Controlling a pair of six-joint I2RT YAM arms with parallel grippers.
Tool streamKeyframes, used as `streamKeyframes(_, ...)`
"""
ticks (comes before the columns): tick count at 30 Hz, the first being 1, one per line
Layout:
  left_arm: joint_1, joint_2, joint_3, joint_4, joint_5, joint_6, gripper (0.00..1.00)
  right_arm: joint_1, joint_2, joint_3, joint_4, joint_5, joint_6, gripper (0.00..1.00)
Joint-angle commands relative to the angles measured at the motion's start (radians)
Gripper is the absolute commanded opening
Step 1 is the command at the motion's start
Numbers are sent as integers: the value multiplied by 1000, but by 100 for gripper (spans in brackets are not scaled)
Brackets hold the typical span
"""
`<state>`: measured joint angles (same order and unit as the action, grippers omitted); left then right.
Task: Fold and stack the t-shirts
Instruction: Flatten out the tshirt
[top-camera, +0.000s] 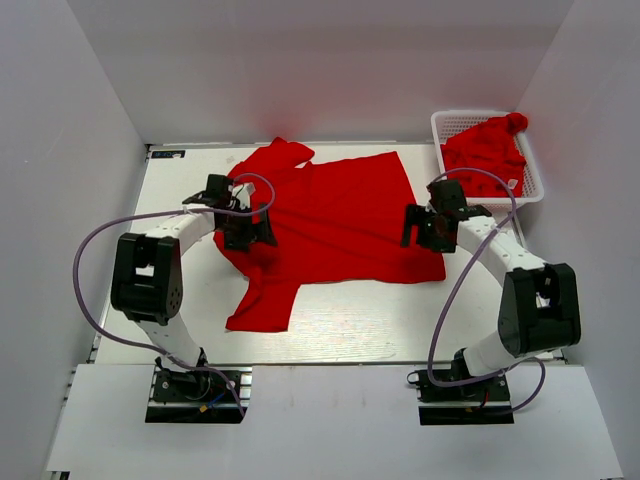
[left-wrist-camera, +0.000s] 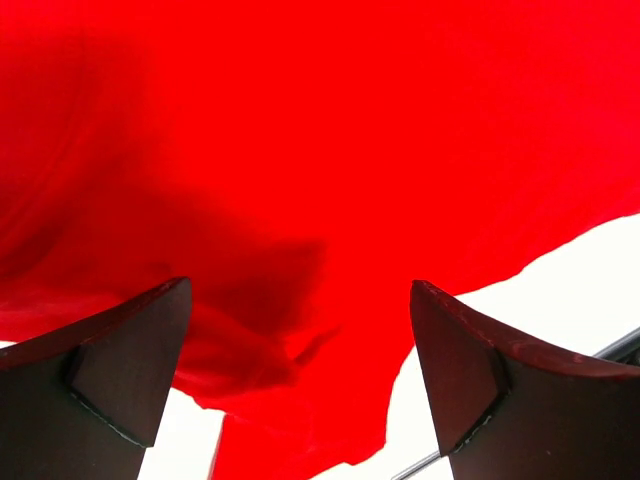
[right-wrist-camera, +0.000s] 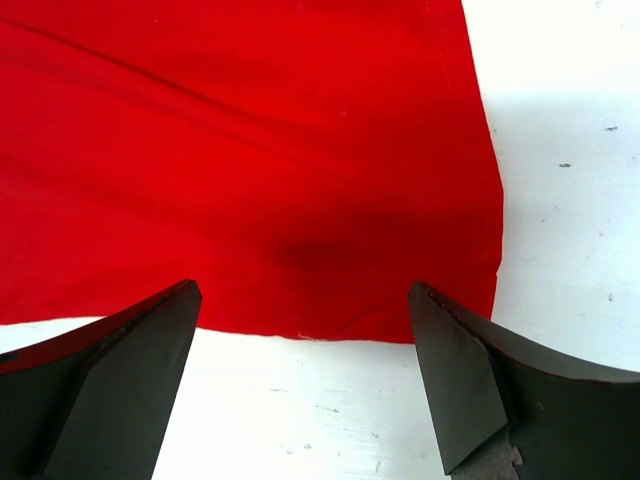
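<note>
Red t-shirt (top-camera: 340, 215) flat across the table (top-camera: 350, 325) centre; left gripper (top-camera: 252, 232) and right gripper (top-camera: 416, 226) over its edges, both wide open, empty.

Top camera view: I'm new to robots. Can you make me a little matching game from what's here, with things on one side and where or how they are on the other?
Things
1. spread t-shirt
2. bunched t-shirt
3. basket
4. right gripper

Places or states
A. white, at the far right
B. open, above a corner of red cloth
C. lying inside the basket
D. laid out on the table

Pairs: 1-D, 2-C, 3-A, 4-B
</note>
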<state>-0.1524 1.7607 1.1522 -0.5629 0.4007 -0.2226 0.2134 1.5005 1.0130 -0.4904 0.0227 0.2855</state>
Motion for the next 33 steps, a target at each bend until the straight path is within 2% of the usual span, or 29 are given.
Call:
streamKeyframes(1,13,-76,-57,112,26,-32,100,-3,30,-13,59,3,11,90)
streamKeyframes(4,33,-54,-80,123,13,-53,100,-6,66,-31,78,20,32,90)
streamKeyframes(7,42,-40,-80,89,-95,-54,100,-8,101,-39,76,71,53,90)
streamKeyframes(17,69,-29,-71,5,-309,-93,100,-22,194,-39,67,114,93,90)
streamKeyframes(25,88,17,36,-97,-460,-93,100,-55,236,-43,55,132,139,90)
streamKeyframes(30,97,46,64,-54,-427,-74,100,-80,233,-39,52,151,133,90)
streamKeyframes(33,97,86,92,-22,-361,-64,100,-86,224,-37,70,109,116,90)
